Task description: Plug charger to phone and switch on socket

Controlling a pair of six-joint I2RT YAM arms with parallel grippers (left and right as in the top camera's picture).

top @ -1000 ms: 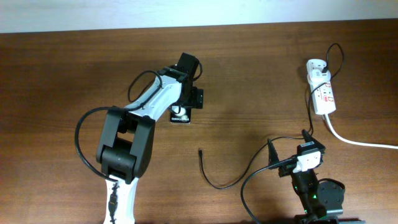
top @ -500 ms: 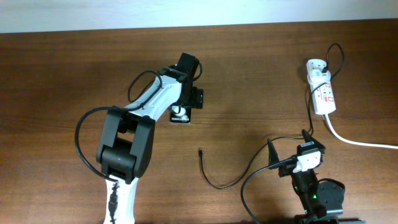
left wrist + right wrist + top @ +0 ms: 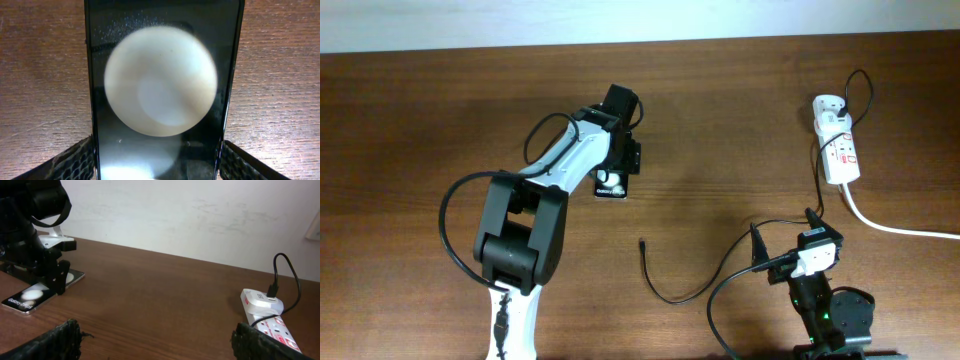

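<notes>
Black phone (image 3: 160,75) is sitting flat on the wood table (image 3: 420,100), the left gripper (image 3: 157,161) clamping its long edges; the right gripper (image 3: 157,340) is hanging wide open near the charger (image 3: 642,245)

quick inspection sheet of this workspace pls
surface: brown wooden table
job's things: phone flat on table; charger tip loose on table, not in phone; socket far right, adapter plugged in, switch state unclear
clutter: nothing seen
grippers: left gripper fingers against phone's two long edges; right gripper open, empty
cables: charger runs from adapter to mid-table; white cord leaves socket off the right side
surroundings: white wall behind table
</notes>
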